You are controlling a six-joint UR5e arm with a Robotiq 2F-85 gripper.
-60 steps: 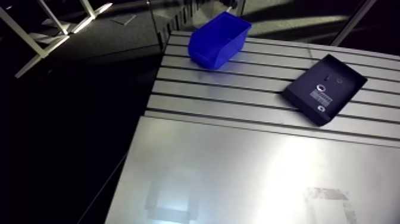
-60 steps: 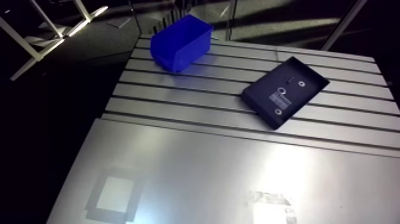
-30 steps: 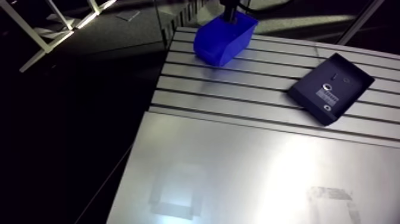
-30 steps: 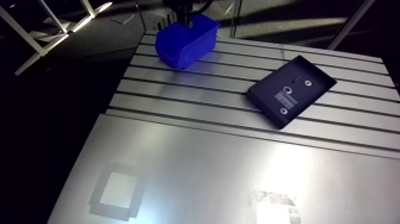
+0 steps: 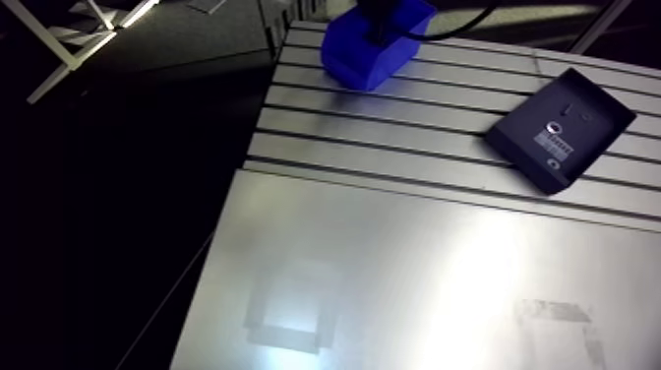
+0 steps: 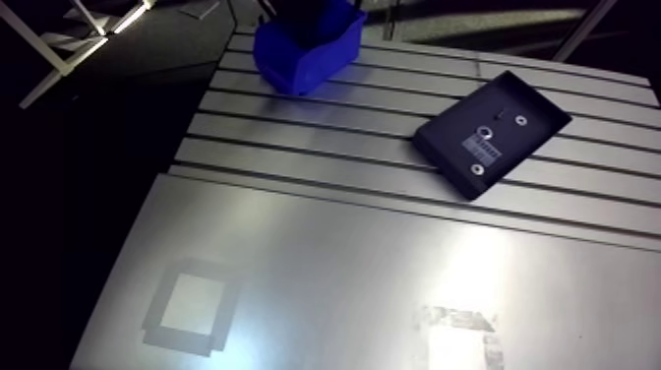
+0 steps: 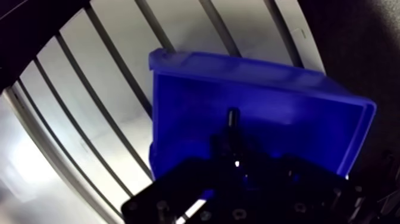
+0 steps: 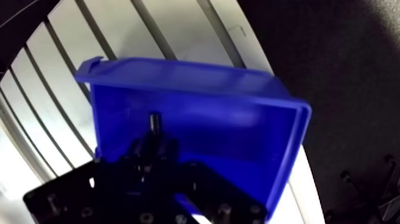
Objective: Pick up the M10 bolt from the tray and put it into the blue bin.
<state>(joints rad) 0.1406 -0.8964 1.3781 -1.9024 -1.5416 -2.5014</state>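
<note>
In the arm view the blue bin sits at the top centre of the frame on the slotted table, close to the table's left edge. The gripper drops from the top edge into the bin's open mouth, too dark there to read. The black tray lies at the upper right, well apart from the bin and askew to the slots. It holds a pale label and a few small round bits too small to name. In the wrist view the bin lies directly under the gripper, its open top facing up. A dark bolt sticks out ahead from between the fingertips, which are clamped on its near end. The bolt hangs over the bin's blue floor, inside its walls. Whether its tip touches the floor cannot be told.
</note>
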